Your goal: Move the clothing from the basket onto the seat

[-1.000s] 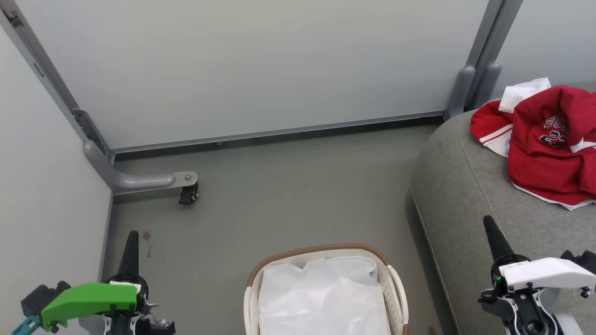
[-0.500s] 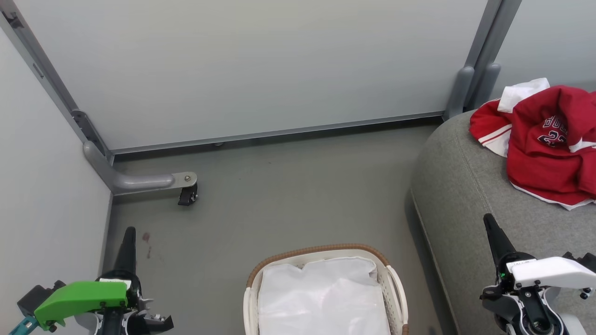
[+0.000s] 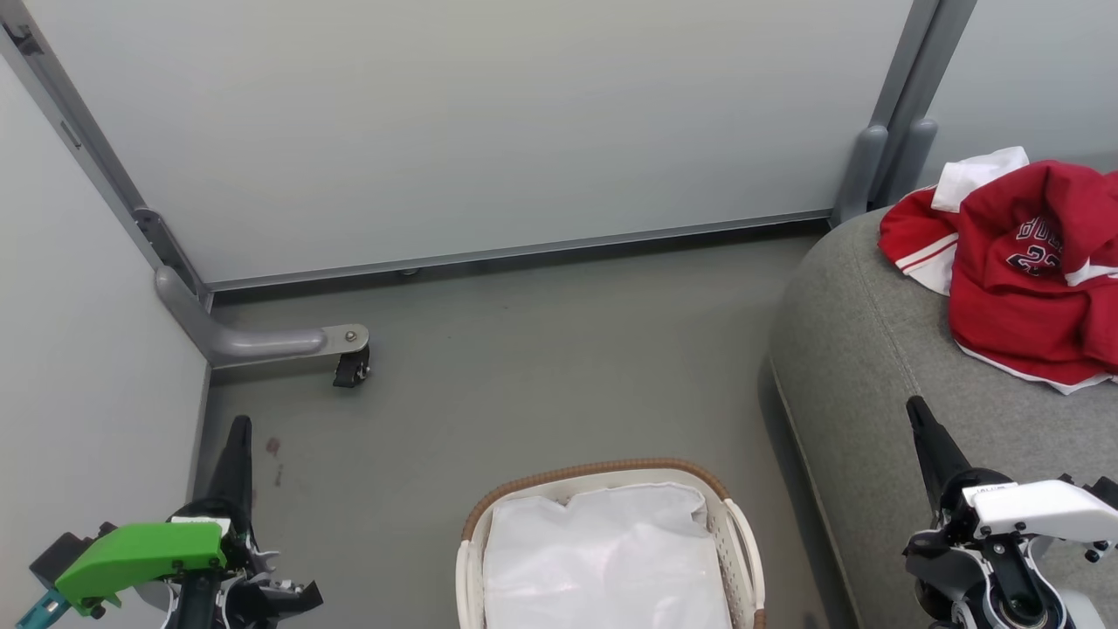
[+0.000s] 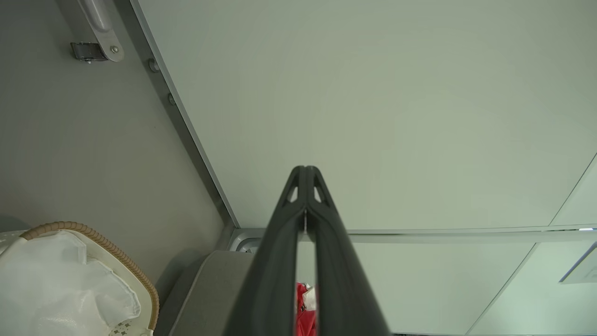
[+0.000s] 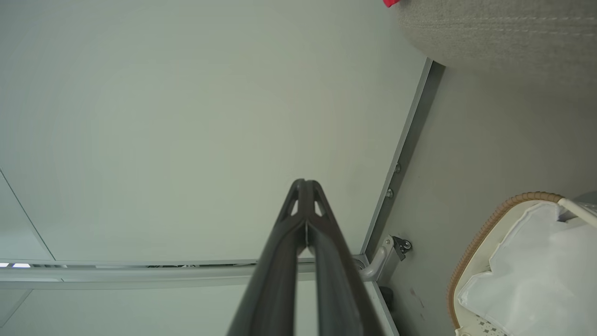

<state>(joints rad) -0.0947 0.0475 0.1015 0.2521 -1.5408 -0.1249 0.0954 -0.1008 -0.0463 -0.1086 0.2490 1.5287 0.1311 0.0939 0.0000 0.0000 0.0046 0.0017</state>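
Observation:
The red clothing [image 3: 1022, 271], with white trim and dark lettering, lies heaped on the grey seat [image 3: 865, 349] at the right. A sliver of the clothing [image 4: 303, 312] shows between the left fingers. The white basket [image 3: 603, 476] with a brown rim stands on the floor at bottom centre, holding just its white liner [image 3: 607, 559]. My left gripper [image 3: 238, 428] is shut and empty at the lower left, left of the basket. Over the seat's front edge at the lower right, my right gripper [image 3: 915, 407] is shut and empty.
Grey partition panels [image 3: 472, 122] close off the back and left. A panel foot with a black caster [image 3: 353, 367] sticks out onto the grey floor [image 3: 541, 367] at the back left. The basket [image 4: 93, 242] and basket [image 5: 494, 224] appear in both wrist views.
Both grippers have drifted slightly outward and higher in the head view, the left one to the left, the right one to the right. The clothing and basket have not moved.

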